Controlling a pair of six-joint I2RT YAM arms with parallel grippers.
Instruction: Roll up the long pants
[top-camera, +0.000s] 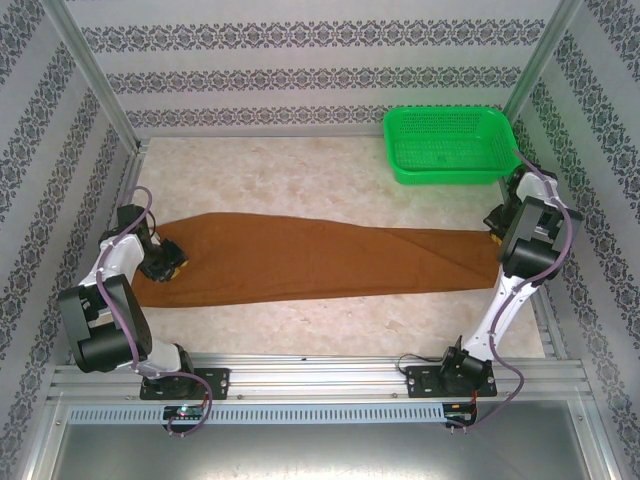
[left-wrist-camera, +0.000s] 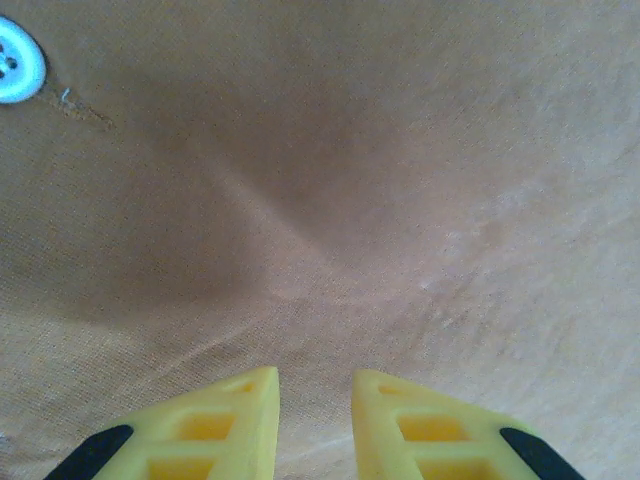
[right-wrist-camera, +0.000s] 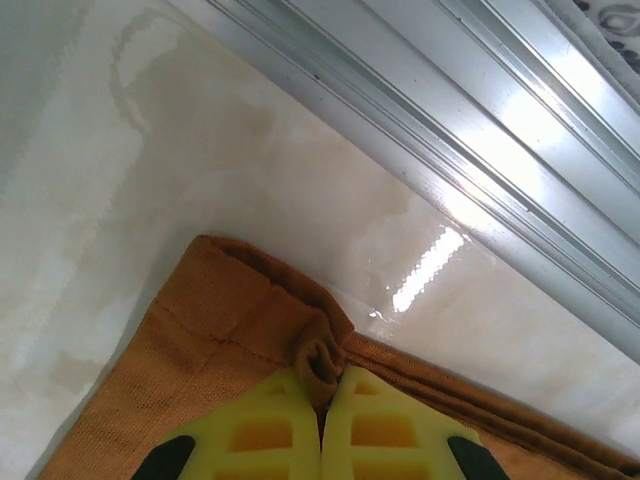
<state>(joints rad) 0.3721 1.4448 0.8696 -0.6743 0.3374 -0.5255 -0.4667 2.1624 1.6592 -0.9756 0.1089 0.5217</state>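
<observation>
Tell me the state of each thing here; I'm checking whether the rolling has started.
long pants: spread flat along the table, not yet rolled.
green basket: upright, nothing visible inside.
left pincer: jaws narrowly apart, tips over the cloth; holding nothing.
right pincer: shut on a bunched edge of the long pants.

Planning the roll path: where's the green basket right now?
Top view: the green basket sits at the far right corner of the table, beyond the right arm and apart from the long pants.
</observation>
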